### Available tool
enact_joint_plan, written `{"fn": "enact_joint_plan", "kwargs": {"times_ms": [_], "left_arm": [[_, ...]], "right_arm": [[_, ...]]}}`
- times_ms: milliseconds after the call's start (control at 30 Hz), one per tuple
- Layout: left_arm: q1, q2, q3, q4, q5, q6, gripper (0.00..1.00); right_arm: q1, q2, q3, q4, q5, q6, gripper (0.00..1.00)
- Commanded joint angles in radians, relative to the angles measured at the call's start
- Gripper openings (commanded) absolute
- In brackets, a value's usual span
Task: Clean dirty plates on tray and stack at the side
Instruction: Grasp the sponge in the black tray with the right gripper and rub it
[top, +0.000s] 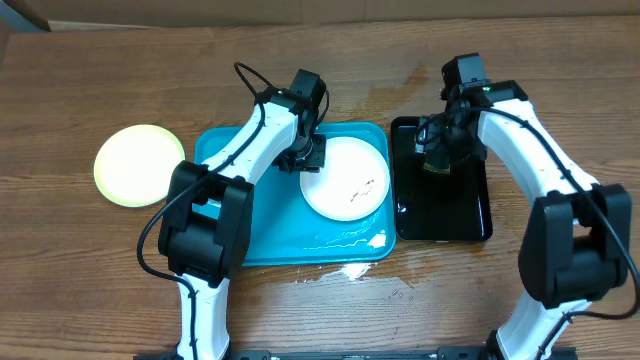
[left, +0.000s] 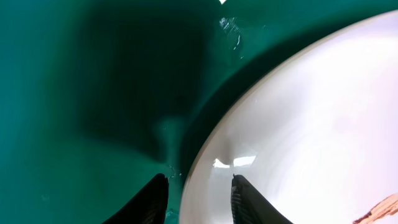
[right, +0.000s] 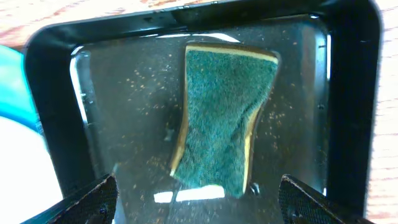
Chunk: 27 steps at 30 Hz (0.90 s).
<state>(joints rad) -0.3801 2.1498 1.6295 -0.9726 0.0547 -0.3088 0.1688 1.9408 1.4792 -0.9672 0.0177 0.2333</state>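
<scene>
Seen from above, a turquoise tray (top: 280, 240) sits in the middle of the desk (top: 80, 280). A white plate (top: 345, 178) lies in the tray's right half, with dark smears (top: 362, 188) toward the plate's right side. A yellow-green plate (top: 140, 165) rests on the desk to the left of the tray, apart from it. A black tray (top: 478, 225) lies just right of the tray, holding shallow water and a green sponge (right: 224, 118).

The left pincer (left: 199, 182) is at the white plate's left rim. One finger is over the plate and one over the tray floor, with a narrow gap between them; whether they press the rim cannot be told. The right pincer (right: 198, 190) hangs over the sponge, spread wide and holding nothing.

Likely risks: water (top: 350, 240) pools along the tray's near edge, and some lies on the desk just in front of the tray. If the left hold is loose, the plate may skid or spin when scrubbed. The thin wet rim may slip from the fingers. The soaked sponge may drip on its way to the tray, or be caught by one edge and drop
</scene>
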Motion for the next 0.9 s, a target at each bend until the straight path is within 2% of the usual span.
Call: {"fn": "enact_joint_plan", "kwargs": {"times_ms": [0, 367, 567, 733, 833, 867], "left_arm": [[-0.006, -0.037, -0.008, -0.009, -0.014, -0.01, 0.36], [-0.006, -0.037, -0.018, -0.014, -0.014, -0.01, 0.36], [-0.006, -0.037, -0.018, -0.014, -0.014, -0.01, 0.36], [-0.006, -0.037, -0.018, -0.014, -0.014, -0.01, 0.37], [-0.006, -0.037, -0.018, -0.013, -0.014, -0.01, 0.37], [-0.006, -0.037, -0.018, -0.014, -0.014, -0.01, 0.37]], "right_arm": [[-0.005, 0.034, 0.012, 0.013, 0.03, 0.006, 0.83], [-0.007, 0.098, 0.012, 0.038, 0.071, 0.006, 0.81], [-0.007, 0.113, -0.006, 0.065, 0.072, 0.006, 0.69], [-0.007, 0.13, -0.026, 0.092, 0.072, 0.006, 0.65], [-0.007, 0.128, -0.022, 0.095, 0.071, 0.006, 0.56], [-0.007, 0.126, -0.014, 0.089, 0.071, 0.006, 0.51]]}}
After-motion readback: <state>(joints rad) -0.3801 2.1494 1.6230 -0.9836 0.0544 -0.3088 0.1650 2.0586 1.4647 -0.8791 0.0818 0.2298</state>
